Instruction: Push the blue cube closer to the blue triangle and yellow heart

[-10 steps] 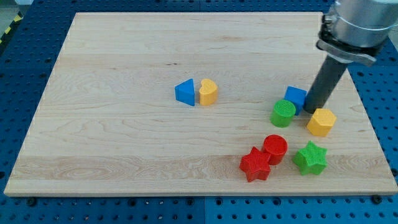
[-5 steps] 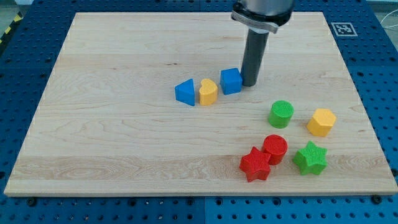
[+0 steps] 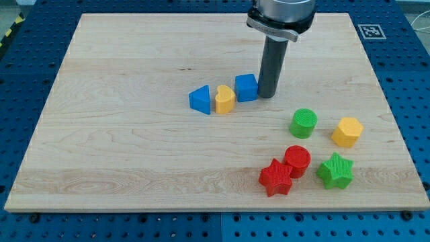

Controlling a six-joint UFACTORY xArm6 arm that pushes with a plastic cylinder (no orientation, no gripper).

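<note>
The blue cube [image 3: 246, 87] sits on the wooden board, right beside the yellow heart [image 3: 225, 100], at its right and slightly above. The blue triangle [image 3: 199, 99] sits just off the heart's left side. My tip [image 3: 266, 95] stands against the cube's right side; the dark rod rises from it toward the view's top.
A green cylinder [image 3: 304, 124] and a yellow hexagon [image 3: 347, 132] lie at the right. A red cylinder [image 3: 297, 160], a red star [image 3: 276, 178] and a green star [image 3: 335, 170] cluster at the lower right. A marker tag [image 3: 371, 31] is at the board's top right corner.
My tip swept left from the right cluster, carrying the blue cube from beside the green cylinder to the yellow heart. In the last half second the cube shifted slightly further left.
</note>
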